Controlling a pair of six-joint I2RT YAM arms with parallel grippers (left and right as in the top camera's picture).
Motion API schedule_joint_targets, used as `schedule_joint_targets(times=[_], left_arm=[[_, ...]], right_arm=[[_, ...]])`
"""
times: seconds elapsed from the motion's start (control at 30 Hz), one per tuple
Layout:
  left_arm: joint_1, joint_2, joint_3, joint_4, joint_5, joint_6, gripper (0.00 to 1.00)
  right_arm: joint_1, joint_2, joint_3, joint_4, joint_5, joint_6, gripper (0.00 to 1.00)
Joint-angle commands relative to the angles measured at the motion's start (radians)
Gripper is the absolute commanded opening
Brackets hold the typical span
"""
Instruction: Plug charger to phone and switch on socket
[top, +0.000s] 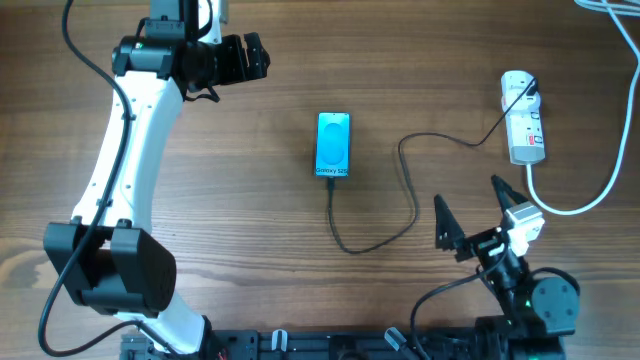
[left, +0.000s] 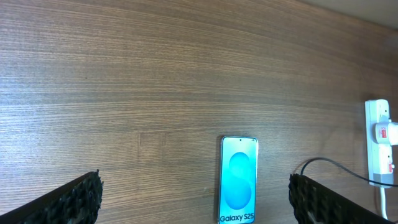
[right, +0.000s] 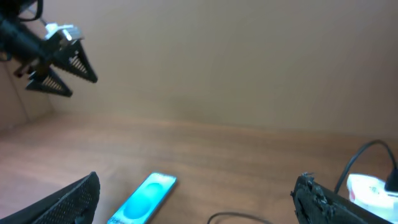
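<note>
**Two grippers open, and the switch lies off the right arm**

At the far left of the brown wooden table (top: 260, 200), the left gripper (top: 257, 57) hangs with its jaws spread wide, holding nothing and pointing toward the middle. Next comes the small rectangular smartphone with a bright cyan screen (top: 333, 145). It lies flat at the centre, its long axis running away from the robot. A thin black cable (top: 413, 205) meets the smartphone's near edge and loops toward the robot. It then bends back and runs right to the small oblong white power strip (top: 524, 125). The right gripper (top: 465, 188) sits at the front right, fingers splayed apart and empty. From it the strip lies farther out and slightly to the right, its long axis also pointing away. The right arm is therefore clearly the nearer one for the switch.

Whether the plug tip is fully seated in the smartphone cannot be told, because the overhead view is too coarse. The red switch marks (left: 385, 131) are too small to read as on or off. Both wrist views catch only part of the strip, at their right edge.
</note>
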Motion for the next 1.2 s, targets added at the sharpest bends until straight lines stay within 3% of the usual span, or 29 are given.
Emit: schedule_joint_targets(times=[0.0,0.13,0.3,0.8,1.17], left_arm=[[0.003,0.003,-0.006,0.003,-0.006,-0.005,1.0],[0.003,0.003,-0.006,0.003,-0.006,-0.005,1.0],[0.003,0.003,-0.006,0.002,-0.006,-0.005,1.0],[0.003,0.003,-0.006,0.003,-0.006,-0.005,1.0],[0.003,0.003,-0.006,0.002,-0.006,-0.005,1.0]], right_arm=[[-0.005,-0.015,-0.085,0.077,0.078,0.048,1.0],[-0.005,-0.016,-0.139,0.162,0.149,0.063,1.0],[-0.031,-0.016,-0.139,0.072,0.183,0.042,1.0],[-0.069,-0.015,-0.139,0.066,0.204,-0.142,1.0],[-0.069,-0.016,-0.139,0.071,0.202,-0.141,1.0]])
